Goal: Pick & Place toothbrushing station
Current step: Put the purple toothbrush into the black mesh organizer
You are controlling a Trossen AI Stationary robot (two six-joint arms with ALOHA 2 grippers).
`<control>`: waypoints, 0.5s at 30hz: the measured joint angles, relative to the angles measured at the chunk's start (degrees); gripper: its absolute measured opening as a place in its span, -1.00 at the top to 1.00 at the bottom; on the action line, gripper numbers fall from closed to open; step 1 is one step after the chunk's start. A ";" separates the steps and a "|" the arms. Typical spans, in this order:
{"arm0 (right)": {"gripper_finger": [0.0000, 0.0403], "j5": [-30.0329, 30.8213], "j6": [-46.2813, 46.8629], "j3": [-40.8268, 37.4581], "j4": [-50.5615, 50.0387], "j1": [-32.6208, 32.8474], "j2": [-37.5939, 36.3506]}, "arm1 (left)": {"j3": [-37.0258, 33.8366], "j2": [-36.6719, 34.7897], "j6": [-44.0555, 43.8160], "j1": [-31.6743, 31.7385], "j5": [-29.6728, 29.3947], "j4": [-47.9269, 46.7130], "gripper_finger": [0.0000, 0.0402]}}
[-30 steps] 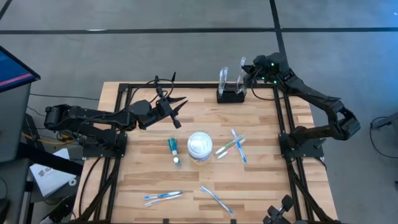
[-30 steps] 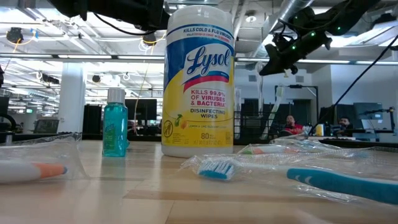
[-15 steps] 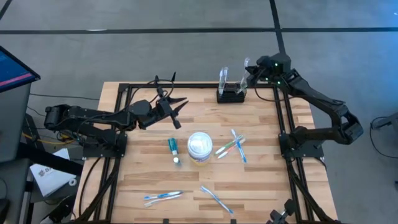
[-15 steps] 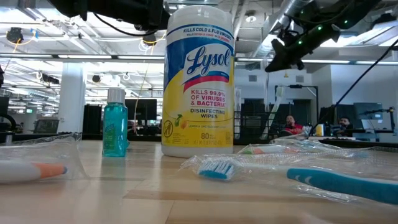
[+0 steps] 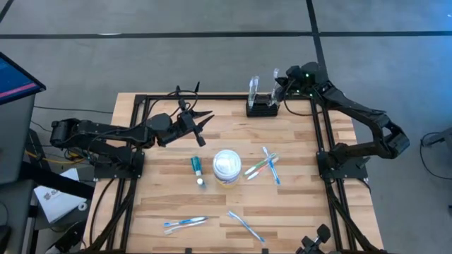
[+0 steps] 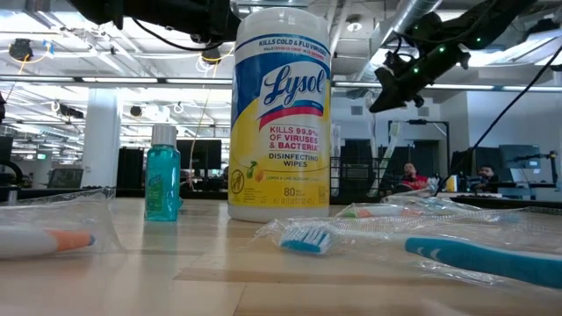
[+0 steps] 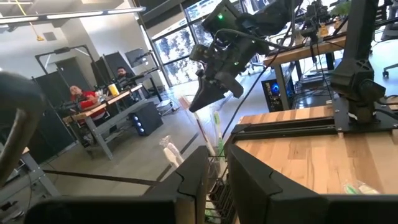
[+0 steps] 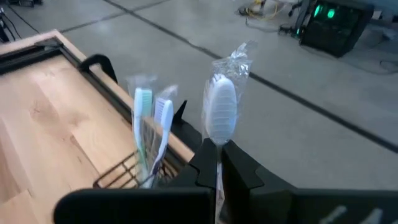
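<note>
Black toothbrushing station (image 5: 262,108) at far edge of table (image 5: 296,194), against black frame rail, wrapped toothbrushes (image 8: 152,124) standing upright in it. Right gripper (image 5: 277,80) above station's right end, clamped on a white wrapped toothbrush (image 8: 220,112), brush head up, handle pinched between the fingers (image 8: 202,163). Left gripper (image 5: 200,123) hovering over far-left table area, well apart from station, fingers (image 7: 193,177) a narrow gap apart, nothing between them. Lysol wipes tub (image 5: 227,168) mid-table, small teal bottle (image 5: 197,169) standing just beside it on the left. Loose wrapped toothbrushes (image 5: 263,167) right of tub; more (image 5: 185,223) near front edge. People seated at desks in room behind (image 6: 411,175).
</note>
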 joint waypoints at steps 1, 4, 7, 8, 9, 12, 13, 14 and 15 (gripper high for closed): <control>1.00 -0.01 0.48 -0.91 1.30 0.00 -0.03 | 0.00 0.00 0.00 0.00 0.00 -0.02 0.71; 1.00 0.00 1.21 -3.78 3.67 -0.22 0.08 | 0.00 0.00 0.00 0.00 0.00 -0.02 0.71; 1.00 0.00 1.59 -6.75 7.83 -0.15 0.03 | -0.02 0.00 0.00 -0.01 -0.02 -0.02 0.71; 1.00 -0.02 1.88 -7.63 8.72 -0.15 0.03 | -0.02 0.02 0.00 0.00 -0.02 -0.01 0.71; 1.00 -0.01 2.23 -8.46 9.82 -0.24 0.05 | -0.02 0.00 0.00 0.00 -0.04 -0.02 0.71; 1.00 0.00 3.31 -10.73 13.55 -0.60 0.03 | -0.02 0.00 0.00 0.00 -0.02 -0.02 0.71; 1.00 -0.02 3.57 -11.28 13.92 -0.77 0.03 | -0.02 0.00 0.00 0.00 -0.04 -0.02 0.71; 1.00 -0.04 3.58 -11.74 14.29 -0.84 0.03 | -0.02 0.00 0.00 -0.01 -0.04 -0.02 0.71; 1.00 -0.04 3.57 -12.15 14.91 -0.92 0.03 | -0.02 0.00 0.00 -0.01 -0.04 -0.02 0.71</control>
